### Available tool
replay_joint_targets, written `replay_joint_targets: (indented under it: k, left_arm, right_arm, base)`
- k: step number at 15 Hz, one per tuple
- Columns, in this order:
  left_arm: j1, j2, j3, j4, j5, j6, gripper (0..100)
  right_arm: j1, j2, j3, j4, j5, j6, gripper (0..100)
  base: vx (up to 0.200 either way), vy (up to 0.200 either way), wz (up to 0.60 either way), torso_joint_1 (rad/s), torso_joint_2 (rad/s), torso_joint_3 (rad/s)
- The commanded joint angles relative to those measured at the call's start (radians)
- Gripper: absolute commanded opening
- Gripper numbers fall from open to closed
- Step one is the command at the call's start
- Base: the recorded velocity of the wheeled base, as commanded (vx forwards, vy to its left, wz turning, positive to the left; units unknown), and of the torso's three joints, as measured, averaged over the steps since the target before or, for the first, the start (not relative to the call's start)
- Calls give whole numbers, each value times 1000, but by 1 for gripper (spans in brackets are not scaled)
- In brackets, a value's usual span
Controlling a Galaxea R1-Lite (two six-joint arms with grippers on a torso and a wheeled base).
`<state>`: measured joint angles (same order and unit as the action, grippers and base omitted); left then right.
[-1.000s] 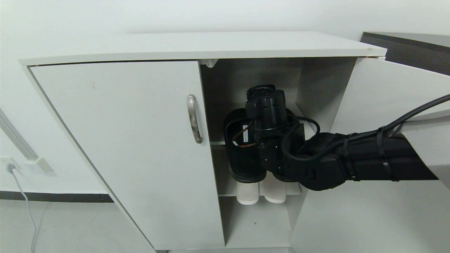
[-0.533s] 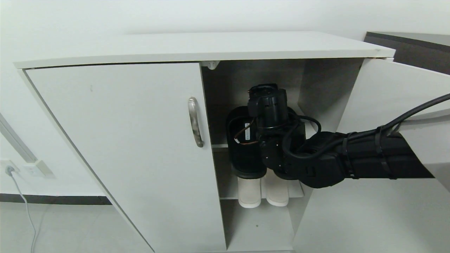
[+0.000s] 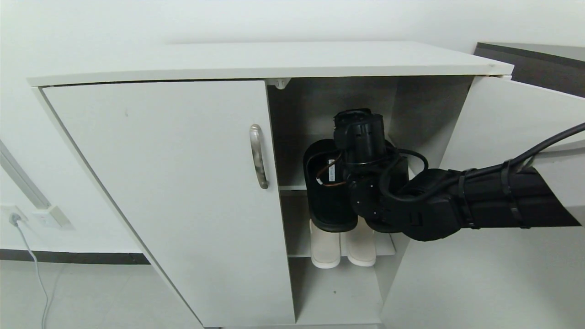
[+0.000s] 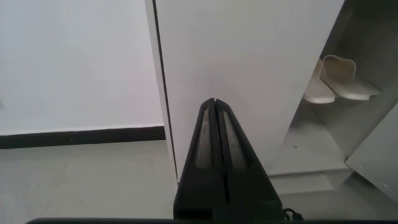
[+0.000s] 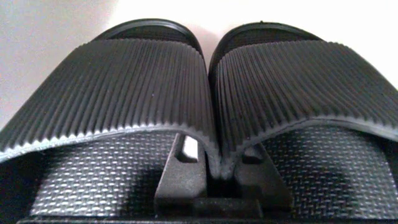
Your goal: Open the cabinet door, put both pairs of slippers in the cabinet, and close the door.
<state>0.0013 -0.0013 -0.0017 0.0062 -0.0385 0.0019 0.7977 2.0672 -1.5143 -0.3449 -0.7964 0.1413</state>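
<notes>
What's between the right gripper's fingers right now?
The inner strap edges of both black slippers, pressed together, with nothing else in there. The right wrist view shows the right gripper shut on them.

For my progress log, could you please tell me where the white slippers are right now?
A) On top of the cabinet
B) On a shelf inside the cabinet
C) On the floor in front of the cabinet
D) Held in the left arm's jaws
B: the white slippers lie side by side on the lower shelf inside the cabinet, beneath the black slippers.

Plain indoor room — white wall [image 3: 91, 27], shoe cabinet [image 3: 274, 57], wall socket [image 3: 13, 217].
</notes>
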Motion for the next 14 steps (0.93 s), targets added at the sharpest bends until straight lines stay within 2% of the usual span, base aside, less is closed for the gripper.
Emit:
replay_joint_targets:
  k: [1,3,14]
  left_arm:
    - [0,1,0,0,0,0,0]
    - [2,1,0,0,0,4,0]
    - [0,1,0,0,0,0,0]
  right_arm:
    - [-3,-7,0,0,0,0,0]
    - [-3,-6,0,0,0,-2,0]
    - [-5,10,-17,3,23,-26,0]
  base:
    - [200,0,0,2,2,-2]
    - [200,0,0,0,0,2]
    - [0,0,0,0,0,0]
